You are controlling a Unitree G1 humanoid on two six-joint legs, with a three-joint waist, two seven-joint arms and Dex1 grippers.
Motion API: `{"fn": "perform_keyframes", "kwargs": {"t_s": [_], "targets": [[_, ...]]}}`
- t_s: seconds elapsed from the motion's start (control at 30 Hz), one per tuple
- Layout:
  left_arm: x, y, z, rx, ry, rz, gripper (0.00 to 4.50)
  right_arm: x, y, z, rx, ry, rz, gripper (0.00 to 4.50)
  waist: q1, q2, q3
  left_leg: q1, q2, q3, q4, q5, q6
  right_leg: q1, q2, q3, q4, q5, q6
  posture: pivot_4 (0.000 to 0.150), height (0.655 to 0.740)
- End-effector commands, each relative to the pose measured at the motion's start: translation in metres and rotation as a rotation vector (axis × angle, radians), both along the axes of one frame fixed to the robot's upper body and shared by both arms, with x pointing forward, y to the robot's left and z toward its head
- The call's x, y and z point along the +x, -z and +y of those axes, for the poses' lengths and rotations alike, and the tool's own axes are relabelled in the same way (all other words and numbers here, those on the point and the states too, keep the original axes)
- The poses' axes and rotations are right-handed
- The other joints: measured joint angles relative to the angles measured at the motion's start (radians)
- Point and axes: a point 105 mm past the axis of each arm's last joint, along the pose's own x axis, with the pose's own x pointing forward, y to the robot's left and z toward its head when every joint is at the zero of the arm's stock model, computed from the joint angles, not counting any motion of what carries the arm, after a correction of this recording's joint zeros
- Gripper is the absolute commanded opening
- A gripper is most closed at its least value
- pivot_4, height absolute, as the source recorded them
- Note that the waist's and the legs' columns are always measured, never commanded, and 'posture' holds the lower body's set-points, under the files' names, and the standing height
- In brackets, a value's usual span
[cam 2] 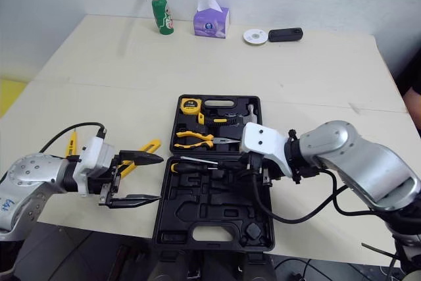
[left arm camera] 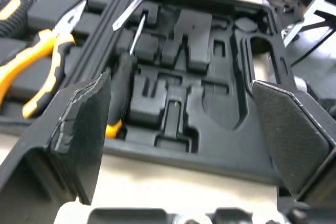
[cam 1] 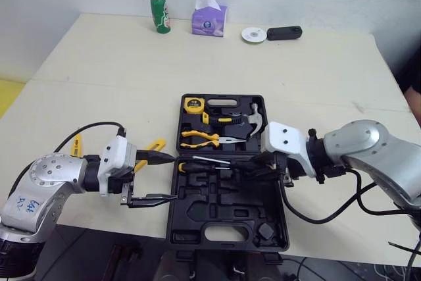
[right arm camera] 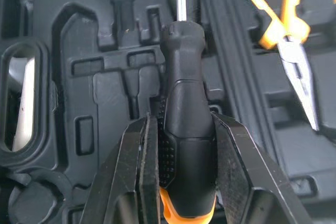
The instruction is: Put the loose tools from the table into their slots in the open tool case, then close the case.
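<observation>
The black tool case lies open at the table's near edge. My right gripper is over the case's middle, shut on a black-handled screwdriver with an orange butt. Its shaft points left, above the near tray. A second screwdriver lies in the tray below it. My left gripper hangs open just off the case's left edge, holding nothing. Behind it, a yellow-handled tool lies loose on the table, and another yellow piece sits further left.
The far tray holds a tape measure, yellow pliers and a hammer. At the table's far edge stand a green can, a tissue box, a white disc and a black device.
</observation>
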Motion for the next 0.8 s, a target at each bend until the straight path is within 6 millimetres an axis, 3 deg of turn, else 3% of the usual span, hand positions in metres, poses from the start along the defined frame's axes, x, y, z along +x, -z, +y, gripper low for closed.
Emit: {"fn": "perform_keyframes", "kwargs": {"t_s": [0.03,0.4,0.8], "targets": [[-0.002,-0.003,0.006,-0.001,-0.021,0.009,4.5,-0.003,0.002,0.003,-0.056,-0.043,-0.046,1.02,-0.001,0.0,0.0,0.0,0.0,0.0,0.0,0.0,0.0,0.0,0.0,0.0,0.0,0.0,0.0,0.15,0.74],[-0.005,0.005,0.003,-0.016,-0.041,0.053,4.5,0.001,0.013,0.008,-0.145,-0.097,-0.089,1.02,-0.013,0.0,0.0,0.0,0.0,0.0,0.001,0.0,0.0,0.0,0.0,0.0,0.001,0.0,0.0,0.15,0.74],[0.003,-0.007,-0.005,-0.094,-0.063,0.032,4.5,0.007,0.02,0.006,-0.205,-0.126,-0.127,1.02,-0.023,0.0,0.0,0.001,0.0,0.001,0.001,0.0,0.0,0.0,0.0,0.001,0.003,0.0,0.0,0.15,0.74]]}}
